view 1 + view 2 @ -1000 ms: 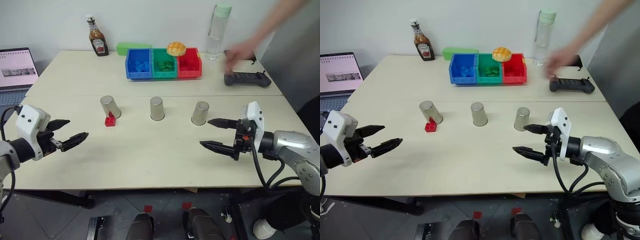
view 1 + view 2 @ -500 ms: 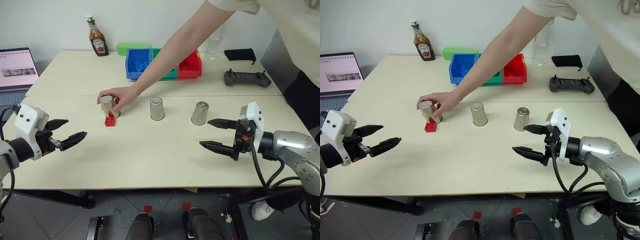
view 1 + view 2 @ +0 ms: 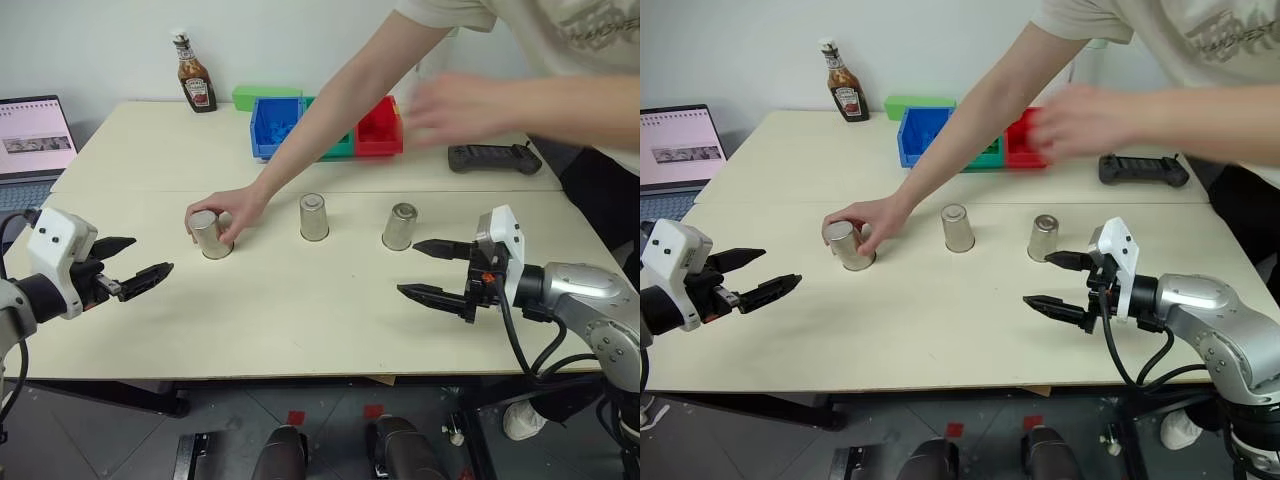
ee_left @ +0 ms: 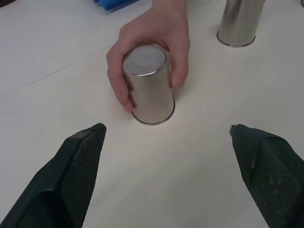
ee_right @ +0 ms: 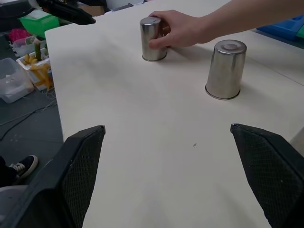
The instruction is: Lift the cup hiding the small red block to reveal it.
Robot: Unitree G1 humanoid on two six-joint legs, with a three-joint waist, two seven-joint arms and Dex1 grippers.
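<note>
From the head, three upturned cups stand in a row across the table's middle; a person's hand (image 3: 232, 206) wraps the left cup (image 3: 207, 234), upright, toward the table's left edge. No block shows. The left gripper (image 3: 128, 266) hangs by that edge, jaws wide and empty, nearer this cup than the right gripper (image 3: 430, 270), also wide and empty. At the left wrist, the cup (image 4: 148, 87) stands straight ahead between the jaws. At the right wrist, it lies far beyond another cup (image 5: 226, 69).

Head pair high over the table (image 3: 300, 320); wrist views low, sharing the cups (image 4: 148, 85)
</note>
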